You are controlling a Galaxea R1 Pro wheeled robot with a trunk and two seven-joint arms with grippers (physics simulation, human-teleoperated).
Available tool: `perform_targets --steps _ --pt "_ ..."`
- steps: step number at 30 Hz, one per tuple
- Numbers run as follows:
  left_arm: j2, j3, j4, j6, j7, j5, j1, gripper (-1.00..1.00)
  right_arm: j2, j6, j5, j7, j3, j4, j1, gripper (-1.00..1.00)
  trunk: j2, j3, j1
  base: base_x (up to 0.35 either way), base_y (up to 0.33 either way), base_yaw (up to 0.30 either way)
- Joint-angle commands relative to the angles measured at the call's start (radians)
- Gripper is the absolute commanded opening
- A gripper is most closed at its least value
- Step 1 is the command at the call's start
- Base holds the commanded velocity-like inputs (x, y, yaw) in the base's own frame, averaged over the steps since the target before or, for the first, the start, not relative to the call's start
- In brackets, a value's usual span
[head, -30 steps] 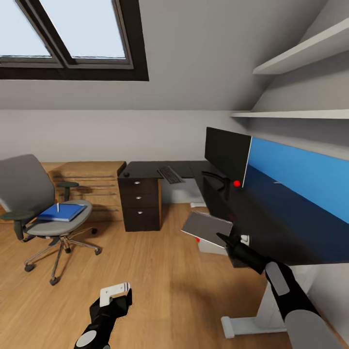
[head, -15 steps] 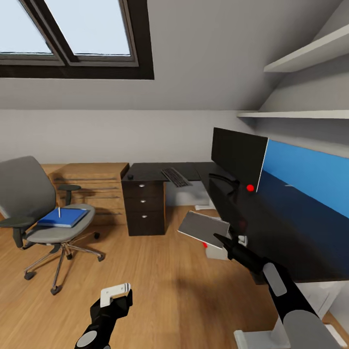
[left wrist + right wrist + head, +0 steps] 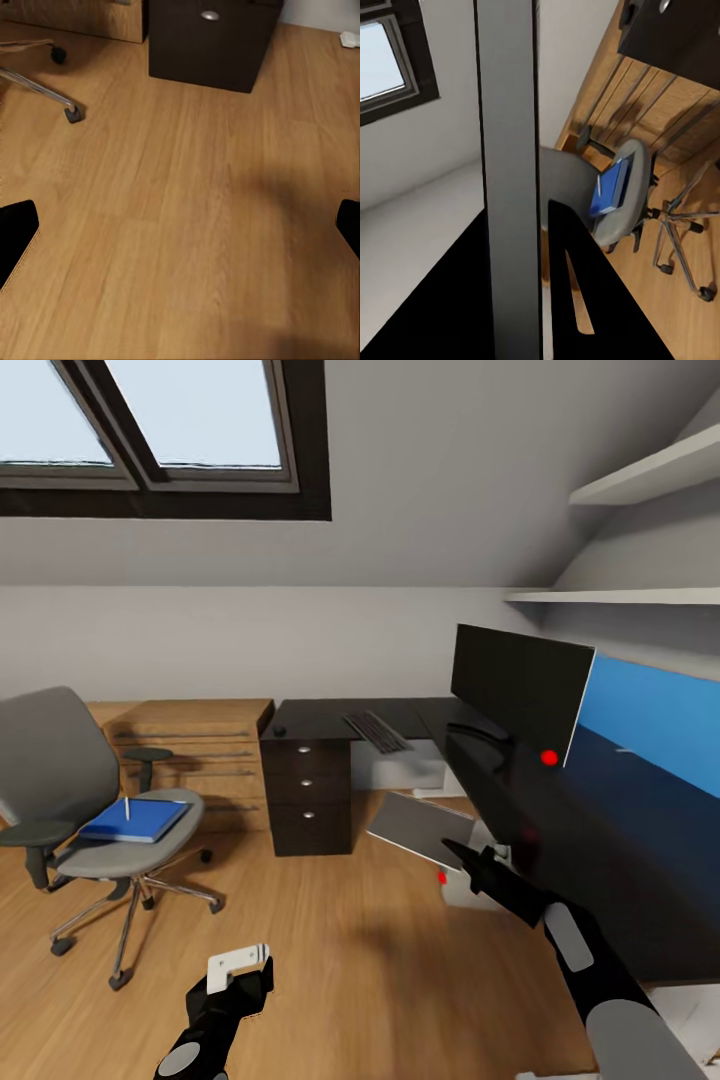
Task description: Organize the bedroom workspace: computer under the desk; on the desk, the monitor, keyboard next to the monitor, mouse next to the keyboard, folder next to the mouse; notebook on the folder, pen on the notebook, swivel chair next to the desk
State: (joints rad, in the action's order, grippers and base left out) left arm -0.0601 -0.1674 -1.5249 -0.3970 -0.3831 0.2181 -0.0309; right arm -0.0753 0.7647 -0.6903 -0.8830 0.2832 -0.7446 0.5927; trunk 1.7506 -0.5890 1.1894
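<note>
While the right gripper [image 3: 458,850] pinches the thin, stiff, likely light notebook [image 3: 420,828] by one edge beside the desk [image 3: 600,860], the left gripper [image 3: 240,961] hangs spread and empty.

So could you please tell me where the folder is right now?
The folder lies on the seat of the swivel chair at the left of the head view, left of the desk's drawer unit, with the pen on it.

The grey notebook [image 3: 422,828] hangs tilted beside the black desk [image 3: 560,830] (monitor [image 3: 520,682], keyboard [image 3: 375,731] on top); blue folder [image 3: 135,821] on the swivel chair [image 3: 75,790].
</note>
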Motion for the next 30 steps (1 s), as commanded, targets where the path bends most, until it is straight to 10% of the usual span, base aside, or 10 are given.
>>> perform_targets --steps 1,30 --pt "0.000 -0.001 -0.001 -0.002 -0.008 0.010 0.000 1.00 0.000 0.007 -0.003 -0.003 0.003 0.000 0.001 -1.00 0.000 -0.001 0.000 0.254 0.199 0.000" --pt "0.000 -0.001 0.000 -0.002 -0.010 0.010 0.000 1.00 0.002 0.001 0.001 -0.001 -0.001 -0.002 0.000 -1.00 0.000 -0.001 0.000 0.304 0.125 0.000"
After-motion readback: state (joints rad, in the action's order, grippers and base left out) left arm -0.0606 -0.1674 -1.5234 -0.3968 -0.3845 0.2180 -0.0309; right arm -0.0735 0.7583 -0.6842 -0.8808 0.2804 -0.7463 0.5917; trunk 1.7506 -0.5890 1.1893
